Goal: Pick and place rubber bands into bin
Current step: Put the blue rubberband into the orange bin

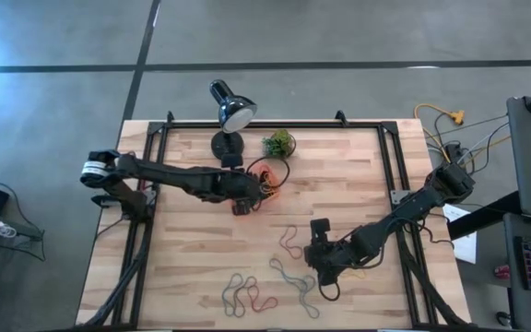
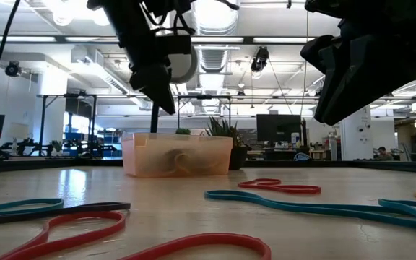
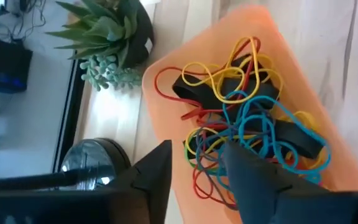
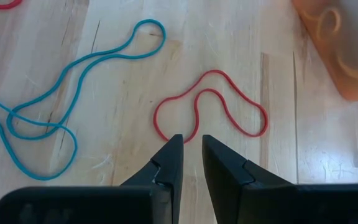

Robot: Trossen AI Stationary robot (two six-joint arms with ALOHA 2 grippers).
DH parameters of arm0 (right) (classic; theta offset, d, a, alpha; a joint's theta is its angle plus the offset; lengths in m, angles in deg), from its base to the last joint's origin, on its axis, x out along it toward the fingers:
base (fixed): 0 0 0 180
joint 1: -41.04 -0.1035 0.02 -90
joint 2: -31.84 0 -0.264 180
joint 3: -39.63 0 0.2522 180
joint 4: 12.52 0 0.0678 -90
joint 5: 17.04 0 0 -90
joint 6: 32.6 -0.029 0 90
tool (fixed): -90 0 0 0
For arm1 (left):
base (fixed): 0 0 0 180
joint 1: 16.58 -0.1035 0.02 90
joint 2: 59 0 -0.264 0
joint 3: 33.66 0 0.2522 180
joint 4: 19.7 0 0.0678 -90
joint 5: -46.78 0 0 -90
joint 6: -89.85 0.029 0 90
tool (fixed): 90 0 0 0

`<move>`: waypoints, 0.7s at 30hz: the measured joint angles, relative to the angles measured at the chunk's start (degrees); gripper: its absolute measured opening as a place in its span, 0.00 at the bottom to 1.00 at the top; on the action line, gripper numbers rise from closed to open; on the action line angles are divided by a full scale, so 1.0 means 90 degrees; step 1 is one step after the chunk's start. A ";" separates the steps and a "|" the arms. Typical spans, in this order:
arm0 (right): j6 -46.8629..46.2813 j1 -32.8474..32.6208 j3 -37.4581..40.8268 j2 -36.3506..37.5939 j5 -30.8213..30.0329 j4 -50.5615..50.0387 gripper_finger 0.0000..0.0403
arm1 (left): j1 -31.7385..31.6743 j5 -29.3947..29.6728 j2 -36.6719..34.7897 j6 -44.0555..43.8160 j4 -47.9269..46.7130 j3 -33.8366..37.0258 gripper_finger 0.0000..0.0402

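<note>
High view: left gripper [image 1: 247, 195] over bin [image 1: 267, 177] near tabletop's far edge, jaws apart, empty; right gripper [image 1: 319, 261] near front edge, jaws narrowly apart above red band [image 4: 211, 106]; I'd lower squarely over its strand before closing.

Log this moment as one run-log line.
left gripper: open over bin, empty | right gripper: slightly open, empty, above red rubber band | bin: holds tangled rubber bands

Translucent orange bin [image 2: 177, 154] mid-table; red band [image 2: 279, 188] and teal band [image 2: 316, 206] nearer; plant [image 2: 226, 131] behind
</note>
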 joint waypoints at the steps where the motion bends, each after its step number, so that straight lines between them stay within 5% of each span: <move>1: 0.0000 0.0000 0.0000 0.0000 -0.0012 0.0005 0.13 | 0.0030 0.0000 -0.0023 -0.0131 -0.0082 -0.0060 0.34; 4: -0.0002 0.0000 0.0000 0.0000 -0.0028 0.0036 0.13 | 0.0178 -0.0375 -0.0119 -0.0550 -0.0625 -0.0241 0.36; 12: 0.0019 0.0000 0.0012 0.0000 -0.0144 0.0159 0.13 | 0.1291 -0.2680 -0.0495 -0.1245 -0.0942 -0.0016 0.36; 21: 0.0012 -0.0002 0.0224 0.0000 0.0034 0.1182 0.13 | 0.2914 -0.2328 -0.0263 -0.1966 -0.0238 0.0018 0.36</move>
